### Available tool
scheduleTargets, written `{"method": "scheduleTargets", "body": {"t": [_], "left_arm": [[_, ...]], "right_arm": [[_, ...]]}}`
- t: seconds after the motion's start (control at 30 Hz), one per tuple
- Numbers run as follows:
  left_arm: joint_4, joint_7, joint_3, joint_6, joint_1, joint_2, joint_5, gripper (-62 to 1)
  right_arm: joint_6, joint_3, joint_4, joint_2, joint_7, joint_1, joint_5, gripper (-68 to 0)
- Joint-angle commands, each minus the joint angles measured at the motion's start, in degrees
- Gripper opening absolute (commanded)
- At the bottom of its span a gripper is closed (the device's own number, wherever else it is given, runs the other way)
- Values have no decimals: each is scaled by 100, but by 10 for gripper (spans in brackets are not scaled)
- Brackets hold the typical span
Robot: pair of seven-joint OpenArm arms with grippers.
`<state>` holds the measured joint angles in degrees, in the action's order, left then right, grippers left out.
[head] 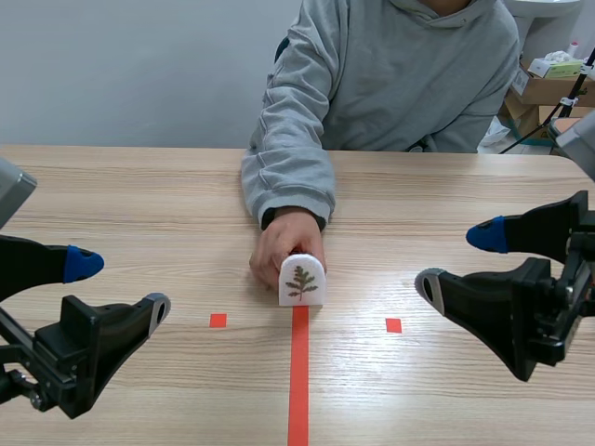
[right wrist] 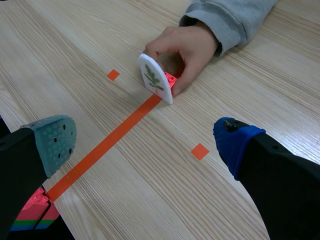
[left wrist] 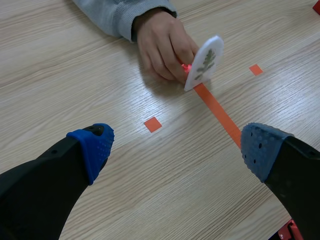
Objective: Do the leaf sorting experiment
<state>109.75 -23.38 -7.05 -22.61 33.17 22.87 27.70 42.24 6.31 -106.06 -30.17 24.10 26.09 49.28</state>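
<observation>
A white arched card with a green leaf picture stands upright at the far end of the orange-red centre line, on a small red block. A person's hand holds it from behind. In the left wrist view the card lies well ahead of my gripper and towards its right finger. In the right wrist view the card is far ahead, with the red block showing behind it. My left gripper is open at the near left. My right gripper is open at the near right. Neither touches anything.
The person in a grey hoodie sits across the table, one sleeve resting on it. A stack of coloured bricks shows under my right gripper's left finger. Boxes stand at the far right behind the table.
</observation>
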Motion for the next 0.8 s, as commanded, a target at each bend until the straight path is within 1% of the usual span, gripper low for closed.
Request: {"method": "scheduleTargets", "body": {"t": [0.0,0.37,0.53,0.77], "left_arm": [[131,81,-4,-7,2,-11,39,-67],[131,81,-4,-7,2,-11,39,-67],[131,81,-4,-7,2,-11,39,-67],[131,81,-4,-7,2,-11,37,-67]], "right_arm": [[48,85,-7,-59,-87,-35,42,-118],[48,85,-7,-61,-85,-35,35,-118],[48,85,-7,-61,-33,-35,-131,-118],[48,85,-7,-61,44,-35,-133,-118]]}}
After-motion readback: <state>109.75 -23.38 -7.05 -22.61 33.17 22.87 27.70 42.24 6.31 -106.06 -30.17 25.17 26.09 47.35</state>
